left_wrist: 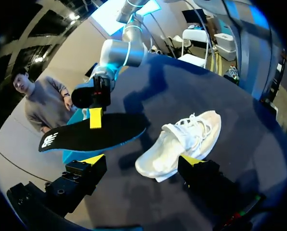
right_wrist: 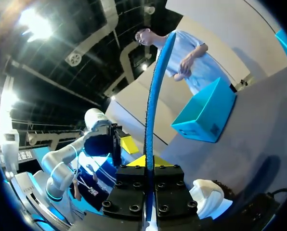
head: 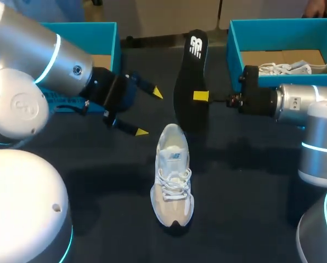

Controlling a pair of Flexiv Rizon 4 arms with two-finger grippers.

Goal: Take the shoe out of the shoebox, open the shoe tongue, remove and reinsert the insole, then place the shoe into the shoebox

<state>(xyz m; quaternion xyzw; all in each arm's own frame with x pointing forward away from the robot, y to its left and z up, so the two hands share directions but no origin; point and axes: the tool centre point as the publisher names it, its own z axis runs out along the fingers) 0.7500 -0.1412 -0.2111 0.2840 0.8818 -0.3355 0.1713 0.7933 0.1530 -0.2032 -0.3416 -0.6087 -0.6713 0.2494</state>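
Now R gripper (head: 197, 97) is clamping the insole (head: 190, 71) mid-length btwn its jaws (thin, light, prob. floppy, so gripping near the middle is suiting it) while L gripper (head: 149, 112), jaws apart, is hovering w/ the shoe (head: 173, 175) just ahead.

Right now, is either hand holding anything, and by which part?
The right hand pinches the black insole at its side edge, about midway along its length. The left hand is open and empty.

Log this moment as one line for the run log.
step: insole out of shoe | right gripper: shut on insole, held above table | left gripper: open, near shoe | shoe: on table
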